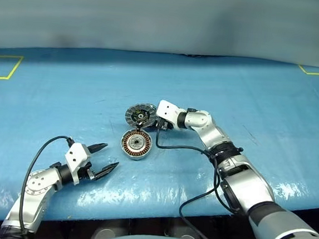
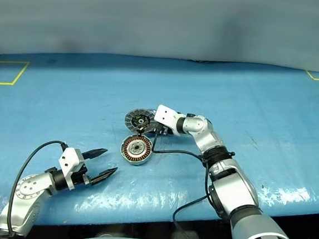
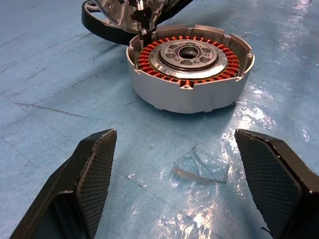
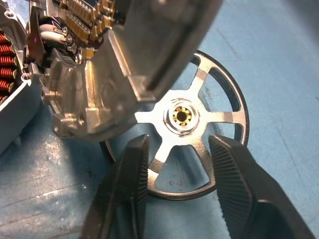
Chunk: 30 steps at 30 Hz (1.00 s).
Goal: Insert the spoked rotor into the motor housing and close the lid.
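Note:
The motor housing [image 1: 136, 144] sits on the blue mat with its copper windings and silver hub facing up. Its hinged lid [image 1: 139, 115] stands open behind it, ribbed face and dark centre toward me. The spoked rotor [image 4: 199, 107] lies flat on the mat just beyond the lid, partly under the lid's edge. My right gripper [image 4: 179, 140] hangs low over the rotor, and its fingers [image 4: 137, 169] stand a little apart on either side of the hub's near spokes. My left gripper [image 1: 103, 158] rests wide open and empty, in front and to the left of the housing.
A black cable [image 1: 179, 148] loops from my right arm across the mat beside the housing. A scrap of clear film [image 3: 202, 167] lies between my left gripper and the housing. Yellow tape corners [image 1: 2, 66] mark the mat's far left and far right.

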### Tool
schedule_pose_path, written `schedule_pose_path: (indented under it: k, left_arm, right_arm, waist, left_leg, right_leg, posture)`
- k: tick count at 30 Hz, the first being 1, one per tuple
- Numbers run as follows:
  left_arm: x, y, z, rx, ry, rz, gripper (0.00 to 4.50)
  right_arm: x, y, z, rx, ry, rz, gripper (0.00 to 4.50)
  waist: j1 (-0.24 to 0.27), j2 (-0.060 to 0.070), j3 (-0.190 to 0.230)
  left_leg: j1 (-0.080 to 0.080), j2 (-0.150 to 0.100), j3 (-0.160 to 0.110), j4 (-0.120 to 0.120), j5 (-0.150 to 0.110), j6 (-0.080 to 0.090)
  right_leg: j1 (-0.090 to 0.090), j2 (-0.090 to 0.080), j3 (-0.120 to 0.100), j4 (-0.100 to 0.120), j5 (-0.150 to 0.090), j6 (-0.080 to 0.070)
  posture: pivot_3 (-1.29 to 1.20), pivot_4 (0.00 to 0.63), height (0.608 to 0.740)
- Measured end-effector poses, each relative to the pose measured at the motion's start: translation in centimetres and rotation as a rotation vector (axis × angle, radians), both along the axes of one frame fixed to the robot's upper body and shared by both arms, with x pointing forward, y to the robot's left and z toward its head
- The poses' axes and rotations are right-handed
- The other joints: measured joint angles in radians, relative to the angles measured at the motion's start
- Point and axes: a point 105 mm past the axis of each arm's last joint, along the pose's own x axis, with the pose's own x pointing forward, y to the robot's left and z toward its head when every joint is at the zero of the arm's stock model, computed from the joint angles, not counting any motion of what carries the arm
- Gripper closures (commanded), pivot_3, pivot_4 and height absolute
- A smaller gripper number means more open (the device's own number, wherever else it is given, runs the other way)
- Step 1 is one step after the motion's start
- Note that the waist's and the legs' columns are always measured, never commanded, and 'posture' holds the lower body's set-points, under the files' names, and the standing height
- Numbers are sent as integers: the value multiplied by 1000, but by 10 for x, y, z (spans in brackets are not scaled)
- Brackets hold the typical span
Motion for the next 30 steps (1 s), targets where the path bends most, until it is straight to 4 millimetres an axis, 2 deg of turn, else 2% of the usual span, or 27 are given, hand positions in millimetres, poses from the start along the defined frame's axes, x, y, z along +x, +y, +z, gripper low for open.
schedule_pose_path:
  k: [3, 4, 15, 22, 30]
  left_arm:
    - [0, 0, 0, 0, 1, 1, 450]
    - [0, 0, 0, 0, 1, 0, 450]
    - [2, -1, 2, 3, -9, -5, 450]
    - [4, -2, 3, 6, -18, -14, 450]
    - [5, -5, 4, 5, -20, -31, 450]
  right_arm:
    - [1, -1, 3, 19, 5, -9, 4445]
    - [2, -2, 8, 31, -7, -12, 4479]
    - [0, -13, 11, 43, -32, -65, 4479]
    - [-6, -50, 13, -62, -133, -183, 4479]
    - [-31, -85, 12, -202, -224, -290, 4479]
  waist:
    - [-2, 0, 0]
    - [-3, 0, 0]
    - [-4, 0, -1]
    - [8, 0, -1]
    - [9, 0, -1]
  left_leg:
    - [0, 0, 0, 0, 0, 0]
    - [1, 0, 0, 0, 0, 0]
    - [2, 0, 0, 0, 0, -1]
    - [1, 0, 0, 0, 0, -1]
    - [0, 1, 0, 0, 0, -1]
  right_leg:
    - [0, 0, 0, 0, 0, 0]
    - [0, 0, 0, 0, 0, 0]
    - [1, 1, 1, 0, 0, -1]
    - [1, 1, 1, 0, 0, -1]
    - [1, 0, 1, 0, 0, -1]
  posture:
    - [0, 150, 740]
    - [0, 150, 740]
    - [0, 150, 740]
    - [0, 150, 740]
    - [0, 150, 740]
